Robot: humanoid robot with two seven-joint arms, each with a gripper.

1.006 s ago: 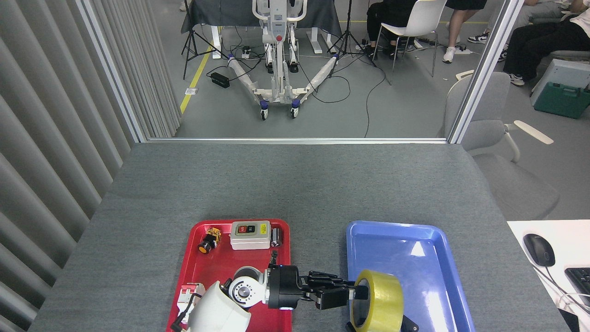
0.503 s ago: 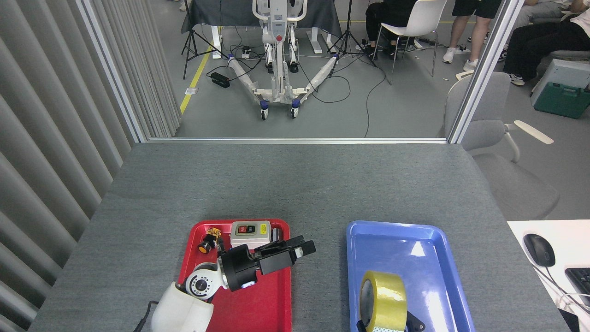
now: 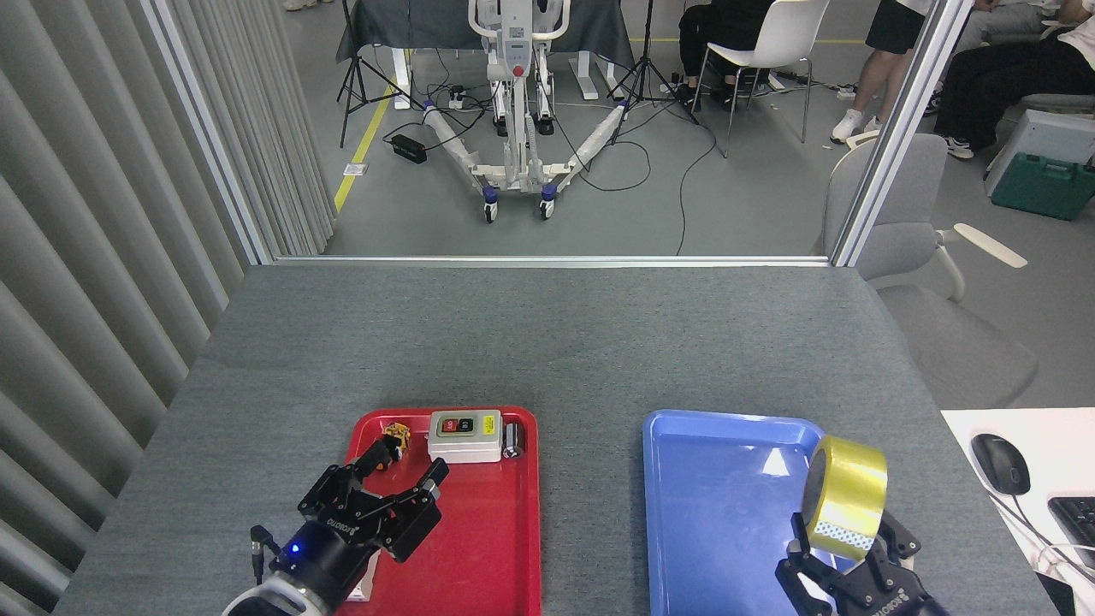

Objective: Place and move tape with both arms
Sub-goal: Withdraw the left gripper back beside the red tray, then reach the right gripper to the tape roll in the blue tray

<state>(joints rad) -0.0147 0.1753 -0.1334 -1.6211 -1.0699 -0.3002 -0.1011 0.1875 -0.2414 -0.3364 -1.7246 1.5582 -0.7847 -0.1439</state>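
Right gripper [image 3: 843, 560] is clamped on the tape [image 3: 845, 497], holding it up on edge over the right rim of the blue tray [image 3: 727, 488], near that tray's back right corner. Roll is tilted a bit, core hole facing left-ish, patterned end of the tape hanging at the bottom by the fingers. It looks lifted off the tray floor, but I can't say that for sure from the head view.

Left gripper [image 3: 385, 483] is spread wide open w/ nothing in it, hovering over the front left part of the red tray [image 3: 505, 530]. Along that tray's back edge sit the grey switch box [image 3: 464, 435], a little yellow/black button thing [image 3: 392, 438] and a small dark cylinder [image 3: 512, 441], all untouched.

Imo the step in hand is the right arm carrying the tape, either setting it into the blue tray or moving it off to wherever it goes next. Next move prob needs the roll lowered gently so it doesn't land on edge and roll away, then fingers let go only once it's resting.

Hard to see: right wrist is cut off by the bottom edge of frame and the roll hides part of the fingers, so which fingers actually pinch the roll isn't clear. Left wrist is cut off too. Something white sits under the left gripper, at the tray's left edge, mostly hidden.
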